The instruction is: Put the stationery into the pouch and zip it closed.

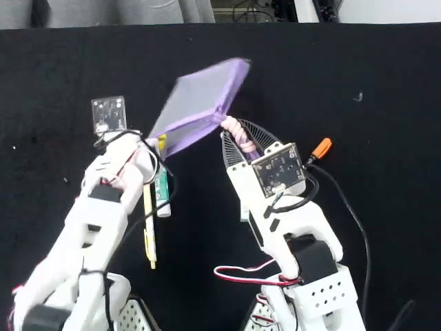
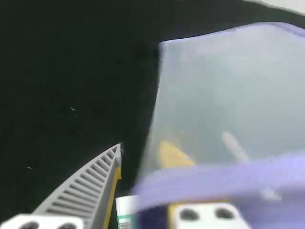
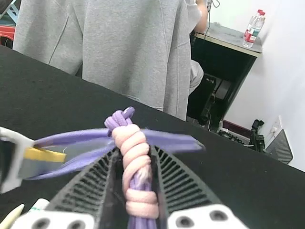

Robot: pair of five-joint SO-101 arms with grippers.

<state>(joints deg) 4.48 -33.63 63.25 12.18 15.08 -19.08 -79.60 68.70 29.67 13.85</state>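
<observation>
High view has my two arms raised side by side from the near edge. Both meet at the purple mesh pouch (image 1: 200,103), which hangs tilted in the air above the table (image 1: 372,76), its far corner highest. My right gripper (image 3: 135,151) is pinched on the pink-and-purple braided cord (image 3: 131,140) at the pouch's near corner. The right wrist view shows that cord squeezed between the two ridged fingers (image 3: 86,191). My left gripper (image 1: 153,146) sits at the pouch's lower end, by a yellow tab (image 3: 44,154). I cannot tell whether it actually clamps the fabric, because the pouch covers that spot in the left wrist view.

Down on the table, a cream pen (image 1: 149,231) and a green-and-white tube (image 1: 162,192) lie side by side just beside the left arm. Both are outside the pouch, with their far ends close under the left gripper. An orange plug (image 1: 321,147) and a black cable (image 1: 355,221) trail off the right arm.

The table's top is black all over. Beyond it, the right wrist view catches a dark desk (image 3: 228,43) with bottles (image 3: 253,24) against a white wall (image 3: 286,71).
</observation>
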